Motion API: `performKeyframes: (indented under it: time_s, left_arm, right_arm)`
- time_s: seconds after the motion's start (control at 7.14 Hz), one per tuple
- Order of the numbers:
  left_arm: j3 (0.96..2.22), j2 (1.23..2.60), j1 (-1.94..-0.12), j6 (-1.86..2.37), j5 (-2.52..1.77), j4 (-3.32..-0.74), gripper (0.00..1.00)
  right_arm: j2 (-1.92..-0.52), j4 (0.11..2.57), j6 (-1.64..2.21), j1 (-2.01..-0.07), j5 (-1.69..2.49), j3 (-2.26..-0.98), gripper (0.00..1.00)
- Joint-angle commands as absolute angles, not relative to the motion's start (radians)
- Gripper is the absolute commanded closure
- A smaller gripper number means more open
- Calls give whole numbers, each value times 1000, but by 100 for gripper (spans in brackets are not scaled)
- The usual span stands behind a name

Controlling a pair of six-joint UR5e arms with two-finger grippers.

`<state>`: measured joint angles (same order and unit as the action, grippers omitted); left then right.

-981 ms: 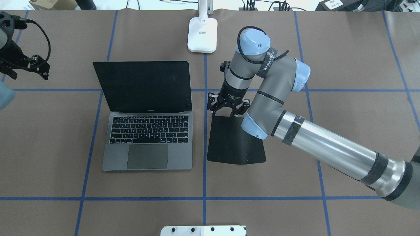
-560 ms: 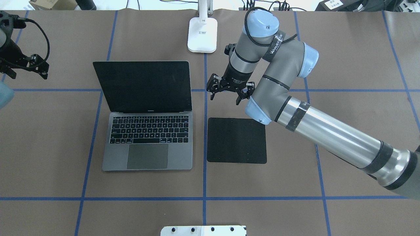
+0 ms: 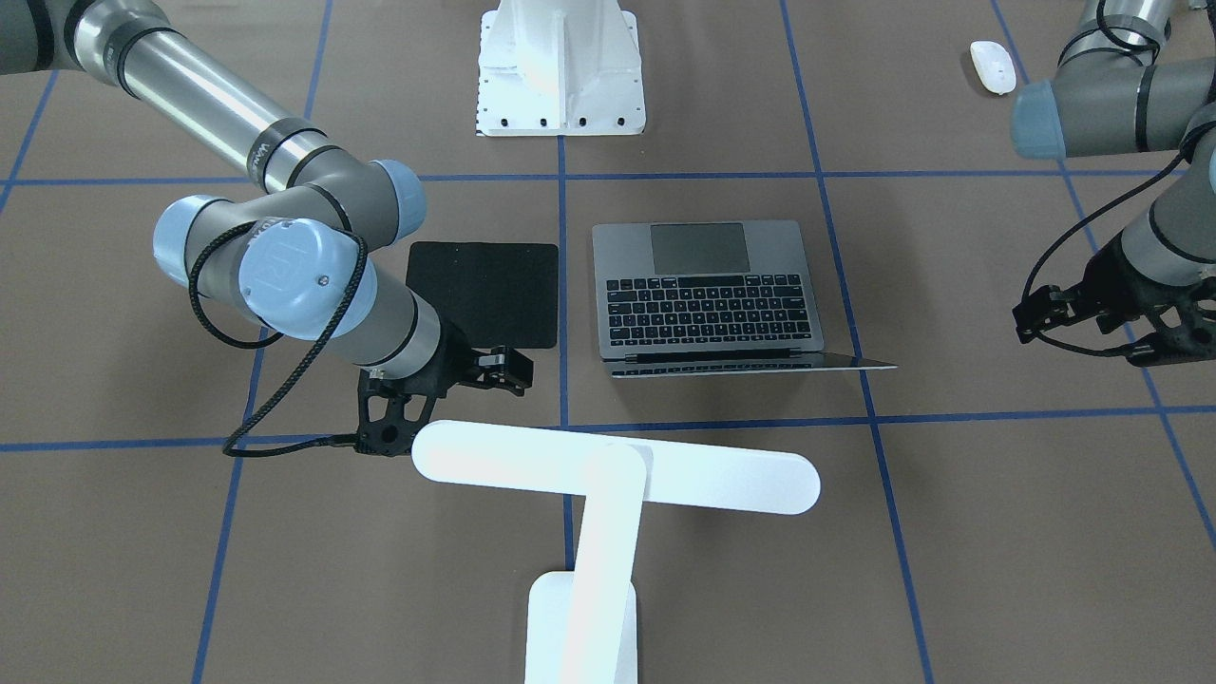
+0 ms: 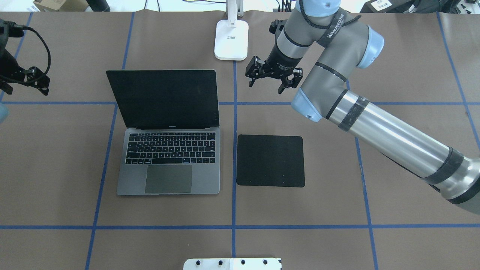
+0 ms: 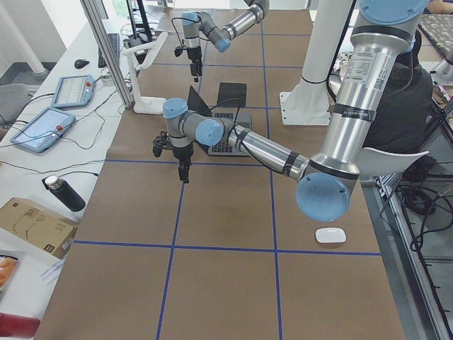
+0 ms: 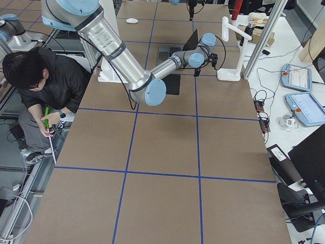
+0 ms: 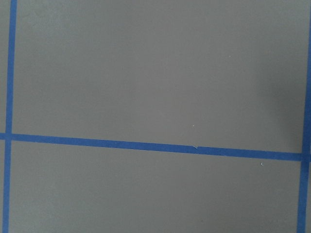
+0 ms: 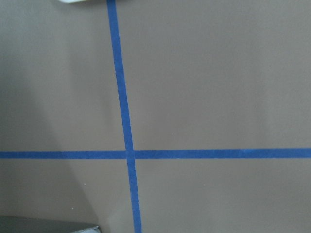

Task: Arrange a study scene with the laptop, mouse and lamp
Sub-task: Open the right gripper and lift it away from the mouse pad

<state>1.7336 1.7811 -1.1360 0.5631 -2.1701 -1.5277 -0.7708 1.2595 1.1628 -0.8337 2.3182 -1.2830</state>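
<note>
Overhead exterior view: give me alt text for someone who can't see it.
An open space-grey laptop sits on a brown table gridded with blue tape, a black mouse pad lying just to its right. The right gripper, fingers spread and empty, hangs beyond the pad near the white lamp base at the far edge.
</note>
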Motion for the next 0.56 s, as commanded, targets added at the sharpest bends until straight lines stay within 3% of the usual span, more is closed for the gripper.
performKeyframes:
  time_s: [0.0,0.28,0.42]
  left_arm:
    - [1857,1587,-1147,522,-2171,-1600,0]
    - [1926,1342,-1147,522,-2171,-1778,0]
    - [1869,1228,-1147,552,-2169,-1989,0]
  right_arm:
    - [-923,1266,1158,-925,2318,-1401,1]
    - [-1035,1366,1114,-991,2315,-1515,1]
    - [-1060,1456,1033,-1005,2313,-1563,1]
